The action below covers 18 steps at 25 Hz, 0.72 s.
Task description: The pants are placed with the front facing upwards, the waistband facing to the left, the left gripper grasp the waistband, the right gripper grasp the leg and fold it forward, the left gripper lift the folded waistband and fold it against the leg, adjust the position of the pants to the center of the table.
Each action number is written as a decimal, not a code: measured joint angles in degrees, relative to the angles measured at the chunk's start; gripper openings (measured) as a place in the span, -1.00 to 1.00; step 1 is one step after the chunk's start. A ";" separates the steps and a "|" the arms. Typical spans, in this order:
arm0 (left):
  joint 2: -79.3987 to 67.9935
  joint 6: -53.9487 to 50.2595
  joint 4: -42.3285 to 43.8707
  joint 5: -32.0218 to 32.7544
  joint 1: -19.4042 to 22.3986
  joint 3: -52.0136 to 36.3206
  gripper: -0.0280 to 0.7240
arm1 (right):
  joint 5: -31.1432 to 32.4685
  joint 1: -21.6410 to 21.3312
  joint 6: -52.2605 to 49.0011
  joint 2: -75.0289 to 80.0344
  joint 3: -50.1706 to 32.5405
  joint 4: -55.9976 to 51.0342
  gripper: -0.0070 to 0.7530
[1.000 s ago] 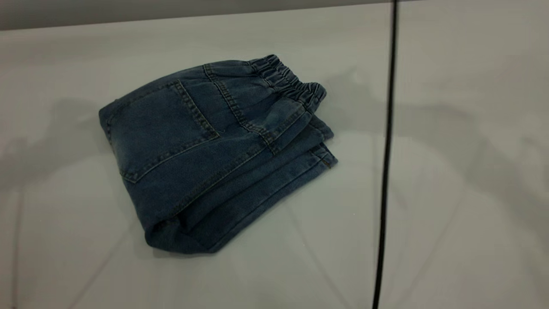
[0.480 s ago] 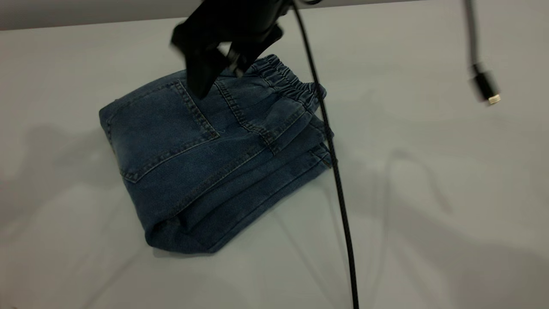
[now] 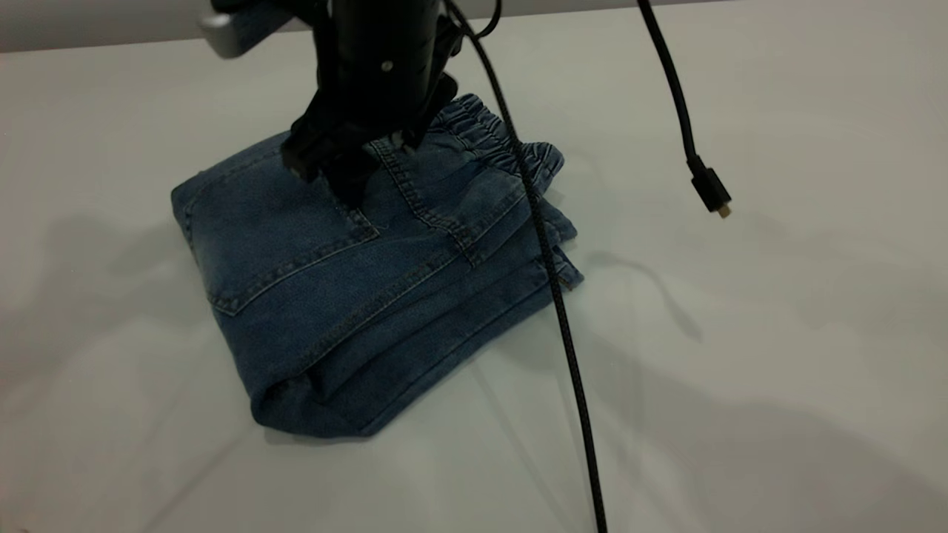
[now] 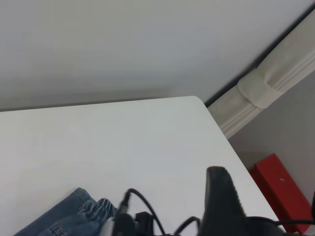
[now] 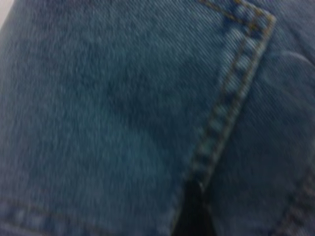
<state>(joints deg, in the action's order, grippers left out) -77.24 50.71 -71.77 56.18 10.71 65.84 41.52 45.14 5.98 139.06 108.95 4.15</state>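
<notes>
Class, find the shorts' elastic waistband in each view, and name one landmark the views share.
Exterior view: the waistband runs along the pants' far right edge, beside the right hand.
Left wrist view: a short gathered stretch lies on the table near black cables.
Right wrist view: not in it; only denim and pocket stitching.
Shared landmark: the pants' blue denim.

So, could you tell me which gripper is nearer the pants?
Right. The right gripper is down on the pants by the pocket; the left gripper is held away, seeing only the waistband.
</notes>
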 joint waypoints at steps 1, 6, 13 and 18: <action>0.00 0.00 0.00 0.11 0.00 0.00 0.11 | 0.07 0.00 0.00 0.90 0.76 0.22 0.25; 0.00 0.00 -0.17 0.58 0.00 0.00 0.11 | 1.27 0.00 -1.97 4.31 1.22 0.80 0.25; 0.00 0.00 -0.86 1.52 0.00 0.00 0.11 | 7.13 -0.22 -12.11 4.72 1.23 5.16 0.25; 0.00 0.00 -2.34 2.10 0.00 0.00 0.11 | 13.05 -2.05 -21.65 4.78 1.23 7.03 0.25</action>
<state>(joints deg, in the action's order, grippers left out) -77.24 50.71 -74.11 58.28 10.71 65.84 54.56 43.08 -15.67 143.83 110.18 11.18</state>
